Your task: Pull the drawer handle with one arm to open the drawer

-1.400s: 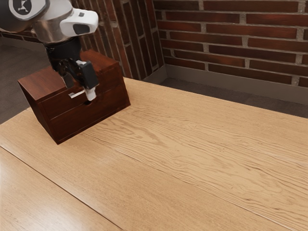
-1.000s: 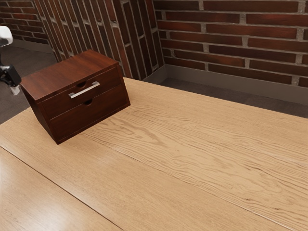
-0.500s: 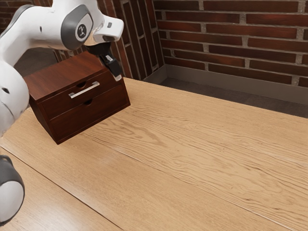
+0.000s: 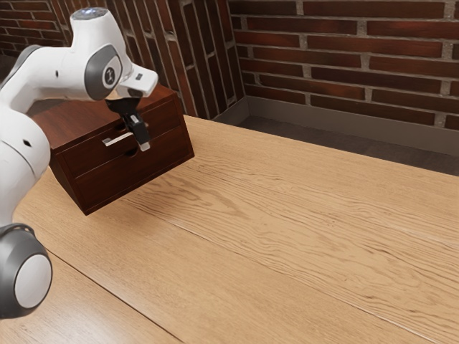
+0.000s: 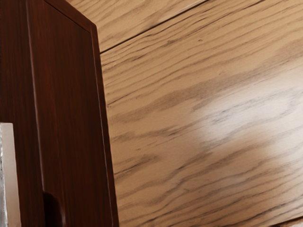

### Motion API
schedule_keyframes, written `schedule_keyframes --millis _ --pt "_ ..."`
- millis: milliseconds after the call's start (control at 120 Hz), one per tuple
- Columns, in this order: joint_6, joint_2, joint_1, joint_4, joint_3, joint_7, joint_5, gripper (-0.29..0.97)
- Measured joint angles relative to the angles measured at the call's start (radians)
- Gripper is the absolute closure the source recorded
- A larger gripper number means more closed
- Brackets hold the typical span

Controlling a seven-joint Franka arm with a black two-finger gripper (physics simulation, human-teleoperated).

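The black two-finger gripper [image 4: 141, 142] hung pointing down, right in front of the dark red-brown wooden two-drawer box [image 4: 136, 168] on the light oak table [image 4: 301, 222]. The brushed silver bar handle [image 4: 112, 140] of the upper drawer [image 4: 86, 154] was at the hand itself. The gripper covered one end of the bar & the rest ran off sideways from the hand, toward the exterior view's left. So the long axis lay along the drawer front, level w/ the table & crosswise to the hand's downward reach.

Whether the gripper was open or clamped on the bar couldn't be told, as the hand hid the contact spot. In the wrist view the handle [image 5: 5, 175] showed as a pale strip close under the hand, w/ the dark wood of the box [image 5: 66, 118] beside it.

The upper drawer looked flush w/ the box, so prob. not yet opened. Judged next move: secure the bar, then pull perpendicular to it, straight out from the front toward open table. A hold near the bar's end might skew the pull or drag the whole box.
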Motion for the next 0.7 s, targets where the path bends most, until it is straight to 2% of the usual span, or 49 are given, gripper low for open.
schedule_keyframes --millis 158,350,508,700 --pt "0.019 0.037 0.012 0.036 -0.003 0.036 0.003 0.0" --pt "0.038 0.051 -0.021 0.041 0.001 0.069 0.019 0.0" --pt "0.04 0.051 -0.08 0.041 0.032 0.078 0.083 0.0" --pt "0.001 0.053 -0.1 0.041 0.045 0.077 0.165 0.0"
